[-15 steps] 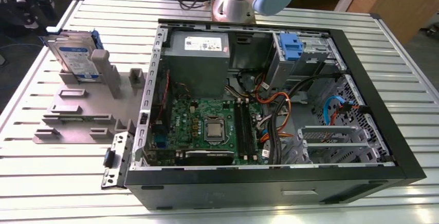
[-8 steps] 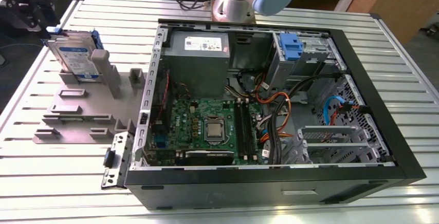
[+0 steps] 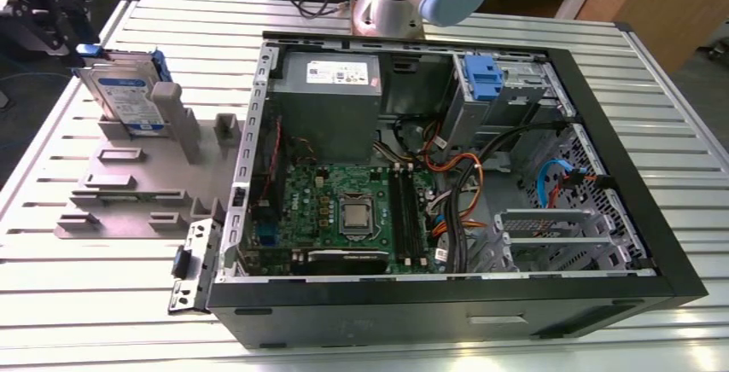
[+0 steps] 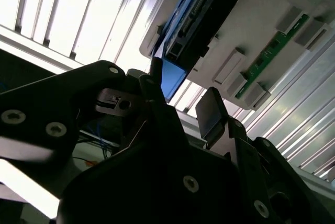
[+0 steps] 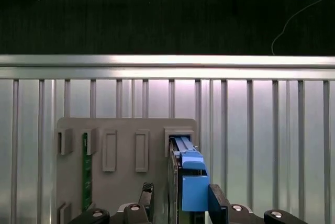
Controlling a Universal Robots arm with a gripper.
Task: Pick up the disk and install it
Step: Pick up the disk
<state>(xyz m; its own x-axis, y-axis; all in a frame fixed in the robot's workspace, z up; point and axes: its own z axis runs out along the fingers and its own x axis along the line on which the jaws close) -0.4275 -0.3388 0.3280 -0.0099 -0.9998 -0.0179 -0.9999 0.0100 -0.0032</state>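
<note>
Broadly, the slatted metal table [image 3: 91, 304] carries everything. The open computer case [image 3: 456, 304] takes up the middle and right of the exterior view, and its drive bay with the blue latch [image 3: 484, 78] sits at the upper right of the interior. On the exterior view's left lies a grey holder plate [image 3: 125, 193]. The disk [image 3: 125, 90] stands on edge in one of its slots, at the upper left of the frame and well apart from the case.

In both wrist views the gripper [image 5: 180, 199] is at the disk [image 5: 191, 182], with its jaws spread and one on each side of the blue carrier frame. One finger [image 5: 146, 197] shows a gap to the drive, and the other [image 5: 217, 200] looks just beside or touching the blue plastic. I judge nothing is clamped yet. The second wrist view shows the same straddle around the disk, with the disk [image 4: 207, 14] beyond the fingertips.

The step in hand looks like taking hold of the disk. To do it well, the jaws should be centred so both pads meet the flat faces together. An uneven close could tip the drive in its slot or push it against the grey post alongside. The pads should sit deep enough to bear on the metal body, not only on the plastic tab. The small green circuit strip [image 5: 86, 171] slotted nearby should be left alone.
</note>
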